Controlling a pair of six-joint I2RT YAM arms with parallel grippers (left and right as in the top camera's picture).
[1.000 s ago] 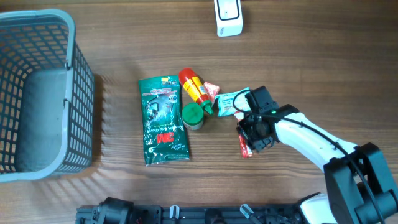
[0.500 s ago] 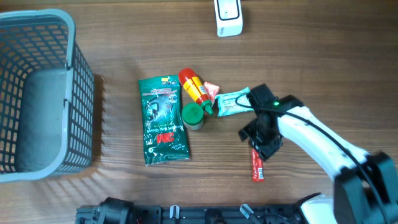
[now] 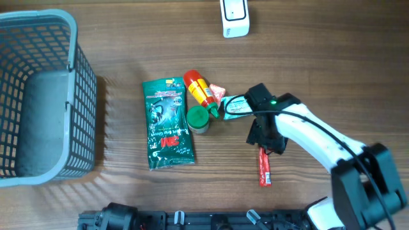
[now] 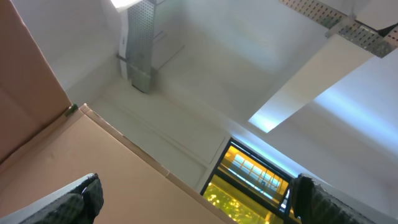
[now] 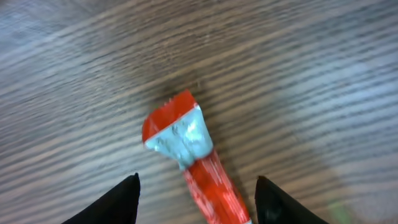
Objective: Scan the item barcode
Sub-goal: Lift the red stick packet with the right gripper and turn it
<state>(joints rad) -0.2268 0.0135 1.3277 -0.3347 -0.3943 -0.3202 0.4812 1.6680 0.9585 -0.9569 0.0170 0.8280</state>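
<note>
A red stick packet (image 3: 264,168) with a silvery crimped end (image 5: 180,138) lies flat on the wooden table. My right gripper (image 3: 264,140) hovers over its upper end. In the right wrist view the right gripper (image 5: 196,194) is open, its black fingertips (image 5: 124,196) standing either side of the packet with a gap on both sides. A small white barcode label shows near the packet's lower end. The white scanner (image 3: 234,17) stands at the table's far edge. My left gripper (image 4: 196,205) points up at the ceiling, open and empty.
Left of the right gripper lie a teal packet (image 3: 238,106), a pink wrapper (image 3: 218,93), a red bottle (image 3: 199,89), a green round lid (image 3: 198,119) and a green 3M pouch (image 3: 167,124). A grey basket (image 3: 82,96) fills the left side.
The red stick packet, under the right gripper's jaws a second ago, now lies lower on the table. The right gripper has opened and shifted slightly right. The left gripper has not moved.
</note>
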